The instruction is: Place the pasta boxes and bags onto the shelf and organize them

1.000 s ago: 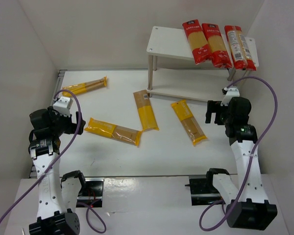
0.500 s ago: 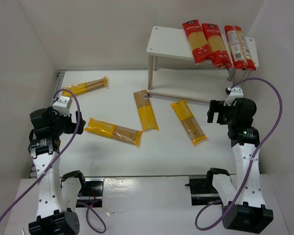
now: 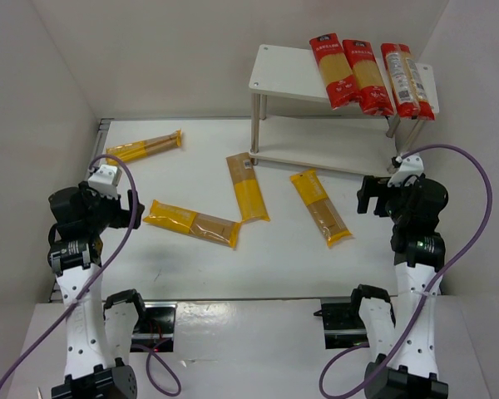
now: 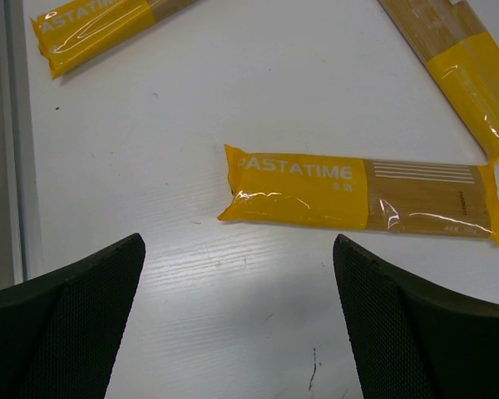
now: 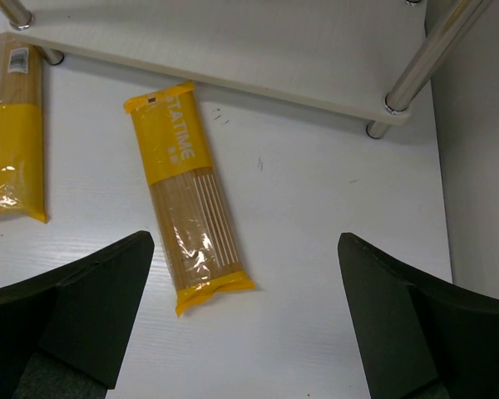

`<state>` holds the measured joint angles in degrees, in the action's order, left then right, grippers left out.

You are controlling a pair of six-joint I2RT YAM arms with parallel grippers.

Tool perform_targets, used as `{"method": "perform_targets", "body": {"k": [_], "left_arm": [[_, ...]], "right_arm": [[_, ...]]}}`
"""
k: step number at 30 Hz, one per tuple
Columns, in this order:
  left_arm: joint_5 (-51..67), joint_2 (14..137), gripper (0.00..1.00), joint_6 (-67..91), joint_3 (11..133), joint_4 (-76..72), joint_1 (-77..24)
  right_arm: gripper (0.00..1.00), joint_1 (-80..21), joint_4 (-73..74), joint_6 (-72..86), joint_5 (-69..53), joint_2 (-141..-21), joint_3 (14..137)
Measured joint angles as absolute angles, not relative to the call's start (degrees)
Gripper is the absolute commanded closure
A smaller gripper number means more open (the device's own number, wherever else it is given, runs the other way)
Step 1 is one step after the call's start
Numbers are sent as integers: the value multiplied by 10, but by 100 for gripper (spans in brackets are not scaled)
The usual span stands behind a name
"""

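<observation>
Nearest, at the left gripper (image 4: 237, 253): jaws spread wide, gripping nothing, hovering over the table (image 3: 191, 266) with a yellow pack (image 4: 362, 195) lying flat just ahead. At the right gripper (image 5: 245, 241): likewise wide apart and empty, looking down on another yellow pack (image 5: 187, 199) whose far end sits just at the front edge of the lower board (image 5: 233, 41). Farther out on the table, two more yellow packs: one (image 3: 248, 187) reaching toward the front left leg of the shelf (image 3: 287, 75), one (image 3: 144, 147) off toward the left wall, well apart from the rest. Farthest, up on the top board: three red packs (image 3: 368, 75) laid side by side at its right end, nothing visible on the lower board. By that count, under halfway: three shelved, four yellow ones on the table, each to be picked up and lined up on a board.
</observation>
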<state>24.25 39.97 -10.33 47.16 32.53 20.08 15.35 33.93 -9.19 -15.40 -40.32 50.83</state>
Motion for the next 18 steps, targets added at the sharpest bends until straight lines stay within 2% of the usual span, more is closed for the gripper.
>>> {"method": "perform_targets", "body": {"k": [18], "left_arm": [[241, 385, 1, -103, 472, 321, 201]], "right_arm": [[0, 156, 339, -102, -178, -401, 506]]}}
